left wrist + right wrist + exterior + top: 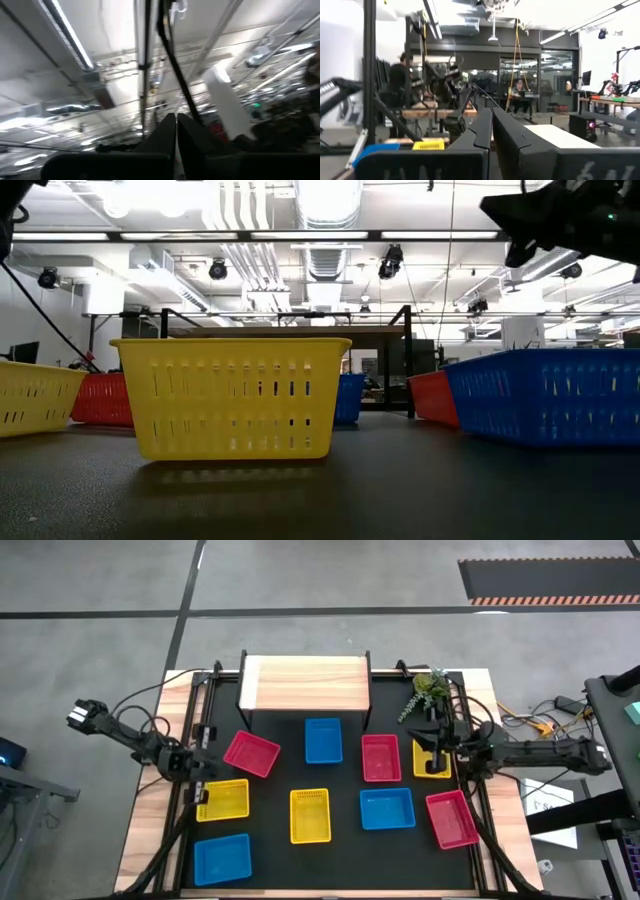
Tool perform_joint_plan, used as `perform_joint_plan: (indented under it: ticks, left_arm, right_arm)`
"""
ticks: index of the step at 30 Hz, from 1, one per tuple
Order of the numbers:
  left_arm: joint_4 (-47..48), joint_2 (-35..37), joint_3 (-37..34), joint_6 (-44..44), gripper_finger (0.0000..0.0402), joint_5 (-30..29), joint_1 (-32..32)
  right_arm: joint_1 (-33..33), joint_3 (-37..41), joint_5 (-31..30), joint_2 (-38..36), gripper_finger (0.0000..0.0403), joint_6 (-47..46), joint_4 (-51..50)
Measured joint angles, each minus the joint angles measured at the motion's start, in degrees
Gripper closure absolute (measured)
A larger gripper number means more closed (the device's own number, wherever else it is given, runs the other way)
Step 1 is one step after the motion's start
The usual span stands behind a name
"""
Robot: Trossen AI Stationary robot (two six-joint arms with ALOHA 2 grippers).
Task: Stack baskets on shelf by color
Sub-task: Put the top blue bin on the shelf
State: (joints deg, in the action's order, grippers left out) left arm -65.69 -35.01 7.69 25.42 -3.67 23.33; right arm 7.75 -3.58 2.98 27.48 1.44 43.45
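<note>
Left gripper (176,131) fingers pressed together, holding nothing, raised at table's left edge, camera aimed at ceiling. Right gripper (492,131) likewise closed and empty, parked at right edge over yellow basket by plant (430,757).

Shelf (305,682) at table's far edge, wood top bare. No basket stacked yet. Nine baskets loose on black table (345,855): three red, three yellow, three blue, scattered singly, colours mixed. Nearest shelf: blue basket (323,739).

Judgement: task at start; all sorting and stacking remains.
</note>
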Motion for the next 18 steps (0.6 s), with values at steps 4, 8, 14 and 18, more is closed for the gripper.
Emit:
perform_joint_plan:
  ticks: [4,8,14,18]
  left_arm:
    - [-0.02,0.04,1.44,8.83,0.0401,-11.29,0.0]
    - [0.06,0.0,2.96,19.31,0.0401,-22.54,0.0]
    - [0.07,-0.09,3.92,29.45,0.0401,-28.37,-0.02]
    - [0.15,0.18,3.92,32.4,0.0401,-28.35,-0.02]
  right_arm:
    - [0.0,-4.27,0.0,5.76,0.0394,3.61,-0.65]
    - [0.0,-9.88,0.02,11.03,0.0394,6.3,-4.54]
    - [0.0,-19.49,0.13,17.35,0.0394,10.08,-18.33]
    - [-0.4,-26.28,0.5,20.69,0.0394,10.17,-25.19]
